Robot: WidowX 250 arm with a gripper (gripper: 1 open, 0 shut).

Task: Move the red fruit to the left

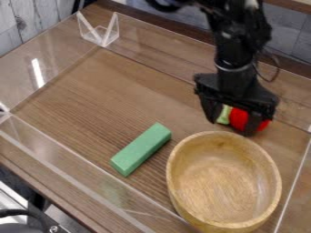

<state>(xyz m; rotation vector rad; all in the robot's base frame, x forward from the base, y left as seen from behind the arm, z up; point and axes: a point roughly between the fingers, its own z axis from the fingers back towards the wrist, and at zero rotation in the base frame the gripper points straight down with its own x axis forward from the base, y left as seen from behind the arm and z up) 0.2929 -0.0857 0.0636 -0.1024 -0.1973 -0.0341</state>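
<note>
Presently, the largest thing is the wooden table (91, 105), which fills most of the frame and gives the arm a wide flat place for moving the fruit. Next in size comes the robot arm (235, 32), reaching down from the upper right; it comes from above, I think, so that the fingers can go down around the fruit without pushing it away. Then there is the wooden bowl (225, 182) at the lower right, just below the fruit in the picture; it stands so near that a low sideways move could perhaps knock its rim. The gripper (232, 116) is at the right side, blurred, and its jaws are apart, one finger toward the left and one toward the right, probably because the round fruit needs a wide opening before it can be clamped. The green rectangular block (142, 149) lies slanted at the lower middle, left of the bowl, and the task does not ask for it. Smallest is the red fruit (248, 121), at the right of the frame, above the bowl and partly hidden by the gripper. Whether the fingers touch it, I cannot tell. In my judgement the next step is to close on it, then lift and carry it left.
</note>
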